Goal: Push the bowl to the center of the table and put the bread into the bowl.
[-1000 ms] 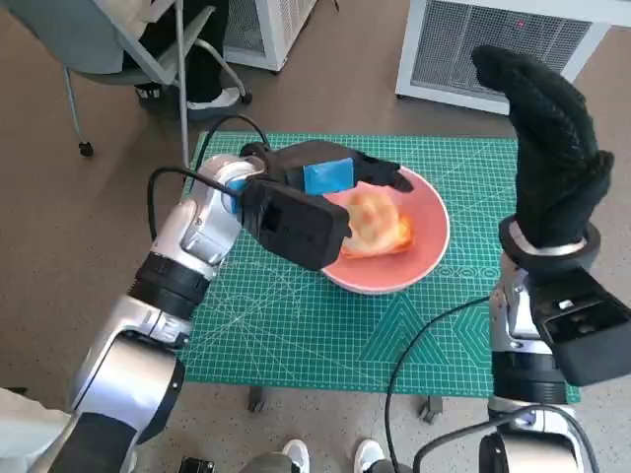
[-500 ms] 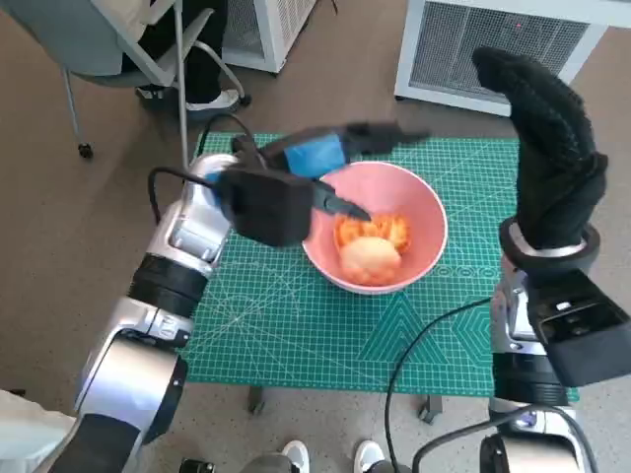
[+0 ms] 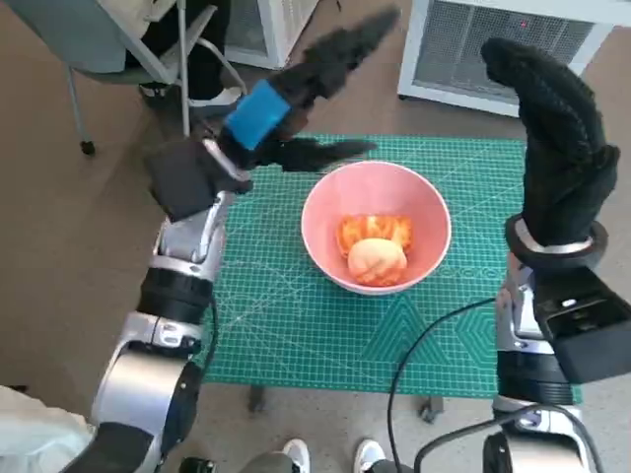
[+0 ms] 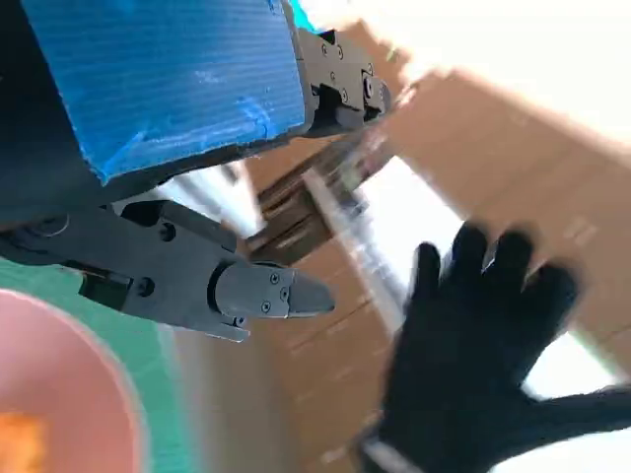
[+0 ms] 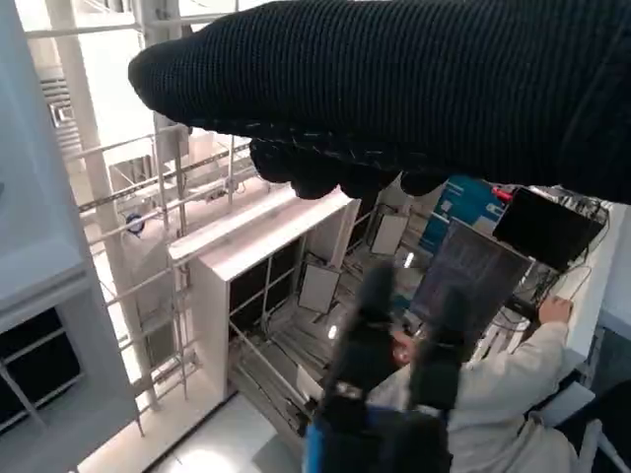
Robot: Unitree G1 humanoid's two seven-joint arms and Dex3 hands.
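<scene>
Left robot hand (image 3: 296,84) raised beyond bread (image 3: 375,251) in bowl (image 3: 325,202).

My pink bowl (image 3: 376,227) sits upright near the middle of the green-matted worktop (image 3: 296,325). Inside it lies the bread (image 3: 375,251): a pale round bun resting against an orange-brown toasted piece, both below the rim.

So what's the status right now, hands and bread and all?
Left hand raised, open, holding nothing. Right hand upright, open, beside the table. Bread in the pink bowl, on the green mat. Nothing blocking.
</scene>
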